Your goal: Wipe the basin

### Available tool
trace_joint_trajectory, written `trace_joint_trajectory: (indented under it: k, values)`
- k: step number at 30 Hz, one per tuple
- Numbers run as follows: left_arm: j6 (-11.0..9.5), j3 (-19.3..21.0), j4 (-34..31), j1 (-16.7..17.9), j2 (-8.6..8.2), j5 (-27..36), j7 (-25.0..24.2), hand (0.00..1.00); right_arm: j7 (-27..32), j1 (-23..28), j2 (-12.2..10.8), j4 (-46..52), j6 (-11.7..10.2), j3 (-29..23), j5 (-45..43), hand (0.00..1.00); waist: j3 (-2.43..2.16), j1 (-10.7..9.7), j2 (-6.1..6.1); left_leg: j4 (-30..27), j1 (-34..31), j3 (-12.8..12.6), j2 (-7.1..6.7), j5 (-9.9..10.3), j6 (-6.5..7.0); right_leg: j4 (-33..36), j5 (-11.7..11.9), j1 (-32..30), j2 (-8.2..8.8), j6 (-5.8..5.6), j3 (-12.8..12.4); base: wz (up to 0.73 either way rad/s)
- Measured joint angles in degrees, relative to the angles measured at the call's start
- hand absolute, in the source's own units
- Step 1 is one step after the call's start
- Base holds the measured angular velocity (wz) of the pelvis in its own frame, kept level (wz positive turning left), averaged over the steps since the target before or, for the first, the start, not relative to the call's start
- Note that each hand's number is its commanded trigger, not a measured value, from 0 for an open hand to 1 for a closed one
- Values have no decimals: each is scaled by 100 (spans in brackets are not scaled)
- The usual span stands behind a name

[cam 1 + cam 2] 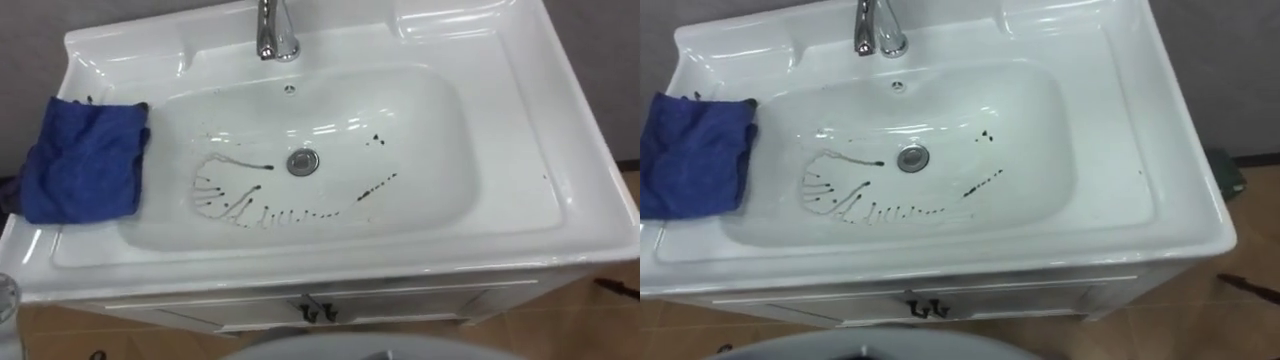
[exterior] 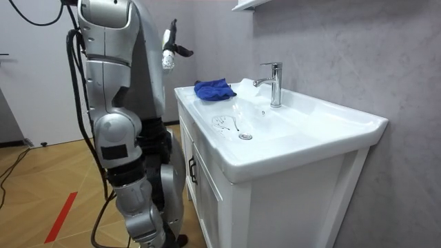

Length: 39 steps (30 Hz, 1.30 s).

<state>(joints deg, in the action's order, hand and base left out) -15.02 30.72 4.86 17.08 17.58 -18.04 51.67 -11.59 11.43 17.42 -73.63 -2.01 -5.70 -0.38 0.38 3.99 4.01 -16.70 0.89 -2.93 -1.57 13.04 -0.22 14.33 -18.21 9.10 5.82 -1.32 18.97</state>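
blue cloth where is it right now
In the left eye view the blue cloth lies bunched on the left rim of the basin, left of the faucet and the dark marks.

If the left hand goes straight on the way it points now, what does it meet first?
Probably nothing. The left hand is raised and points upward, and the way above it looks free as far as the room view shows, though depth is unclear.
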Motion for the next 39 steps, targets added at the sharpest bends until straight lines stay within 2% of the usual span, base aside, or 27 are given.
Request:
trace_joint_trajectory:
  k: [5, 9, 13, 17, 20, 31, 34, 39]
  values:
    - [-51, -288, -144, -16, 0, -71, -149, 0, -154, -6, -1, 51, 5, -7, -67, 0, -6, -133, -136, 99, 47, -21, 14, 0, 0, -81, 51, 13, -29, 0, -50, -6]
    - [-48, -505, -138, -23, -1, -68, -274, 0, -235, -10, -5, 65, 20, -9, -68, 0, -8, -215, -197, 110, 74, -22, 13, 0, 0, -137, 87, 57, -36, -12, -76, 0]
    - [-32, -825, 15, -31, -21, 46, -578, 0, -233, -18, -50, 26, 89, -6, -58, 0, -8, -230, -173, 139, 129, -121, 68, 0, 0, -277, 215, 113, -99, -4, -168, -12]
    - [68, -1116, 448, -51, -239, 190, -926, 0, -179, 6, -158, 1, 217, -19, -46, 0, -8, -272, -178, 133, 145, -166, 93, 0, 0, -268, 232, 100, -112, 8, -194, -8]
    - [80, -1216, 627, -53, -383, 282, -1100, 0, -160, 6, -168, 6, 218, -20, -74, 0, -8, -340, -184, 118, 149, -169, 103, 1, 1, -244, 243, 89, -119, 15, -218, -1]
    - [142, -1590, 1528, -63, -440, 289, -1510, 0, -176, -55, -177, -38, 278, 14, 10, 0, -23, -365, -214, 86, 168, -263, 171, 1, -1, -274, 266, 79, -177, 52, -324, -4]
    - [208, -1591, 1601, -86, -531, 289, -1621, 0, -171, -91, -178, -45, 335, 12, 7, 0, -27, -357, -230, 87, 167, -268, 173, 1, -2, -263, 269, 81, -183, 56, -332, 0]
    - [213, -1596, 1620, -85, -534, 287, -1635, 0, -173, -98, -178, -46, 337, 9, 8, 0, -53, -355, -293, 90, 173, -274, 182, 1, -3, -263, 274, 87, -192, 61, -338, 0]
